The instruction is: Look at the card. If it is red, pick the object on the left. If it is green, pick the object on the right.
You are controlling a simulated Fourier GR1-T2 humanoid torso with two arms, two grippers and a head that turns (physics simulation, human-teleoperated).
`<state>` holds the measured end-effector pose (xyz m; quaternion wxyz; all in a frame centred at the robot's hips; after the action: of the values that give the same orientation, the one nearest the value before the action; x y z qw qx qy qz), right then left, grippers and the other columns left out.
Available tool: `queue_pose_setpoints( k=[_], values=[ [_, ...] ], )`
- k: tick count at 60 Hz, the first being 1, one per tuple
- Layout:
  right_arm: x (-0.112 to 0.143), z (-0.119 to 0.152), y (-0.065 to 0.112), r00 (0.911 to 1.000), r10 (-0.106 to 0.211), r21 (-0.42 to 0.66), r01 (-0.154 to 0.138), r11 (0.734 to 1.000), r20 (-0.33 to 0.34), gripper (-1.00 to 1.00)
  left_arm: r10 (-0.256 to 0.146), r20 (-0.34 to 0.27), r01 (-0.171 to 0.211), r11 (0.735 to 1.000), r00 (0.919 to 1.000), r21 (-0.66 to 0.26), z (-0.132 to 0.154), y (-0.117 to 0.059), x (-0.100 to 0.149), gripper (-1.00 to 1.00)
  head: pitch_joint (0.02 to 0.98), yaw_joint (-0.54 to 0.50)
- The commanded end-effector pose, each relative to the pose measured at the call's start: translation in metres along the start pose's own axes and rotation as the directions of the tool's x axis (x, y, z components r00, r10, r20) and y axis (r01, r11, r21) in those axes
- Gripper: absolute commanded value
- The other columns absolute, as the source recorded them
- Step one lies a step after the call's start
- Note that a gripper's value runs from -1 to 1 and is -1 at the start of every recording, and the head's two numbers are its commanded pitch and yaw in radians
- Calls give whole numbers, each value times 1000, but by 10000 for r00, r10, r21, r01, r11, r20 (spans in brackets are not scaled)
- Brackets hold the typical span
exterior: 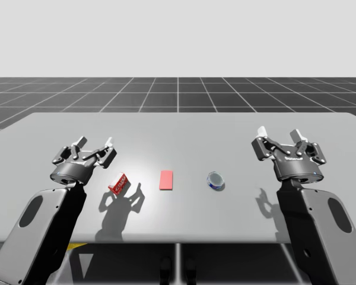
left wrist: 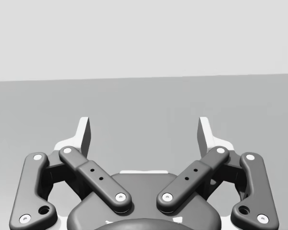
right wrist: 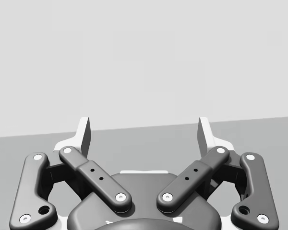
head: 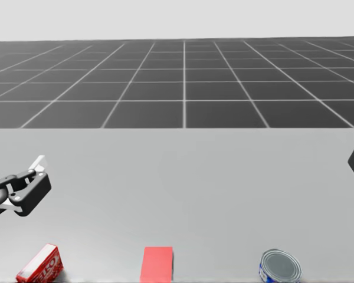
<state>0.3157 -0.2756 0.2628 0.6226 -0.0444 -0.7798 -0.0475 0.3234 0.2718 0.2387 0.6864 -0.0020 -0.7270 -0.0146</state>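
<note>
Left of red card (exterior: 166, 179), red box (exterior: 118, 183) (lying angled)

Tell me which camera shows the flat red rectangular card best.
The high view: the flat red rectangular card lies whole on the grey table, between the red box and the blue round can. The head view brings it nearer but crops its near end. Both wrist views look across the table.
</note>
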Motion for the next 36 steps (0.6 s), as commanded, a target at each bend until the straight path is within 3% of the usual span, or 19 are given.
queue_pose_setpoints(
  k=[1, 20, 36],
  values=[
    [-1, -1, 0, 9999, 92, 2, -92, 10000, 75, -1000, -77, 152, 77, 10000, 9999, -27, 0, 0, 1, -1000, 601, 29],
    [-1, 0, 2, 9998, 112, 38, -113, 9999, 163, -1000, -154, 255, 157, 9998, 9996, -98, 1, 0, 2, -1000, 806, 50],
    [-2, 1, 4, 9997, 190, 68, -191, 9998, 142, -1000, -177, 283, 182, 9997, 9994, -157, 2, -2, 3, -1000, 856, 67]
  ],
)
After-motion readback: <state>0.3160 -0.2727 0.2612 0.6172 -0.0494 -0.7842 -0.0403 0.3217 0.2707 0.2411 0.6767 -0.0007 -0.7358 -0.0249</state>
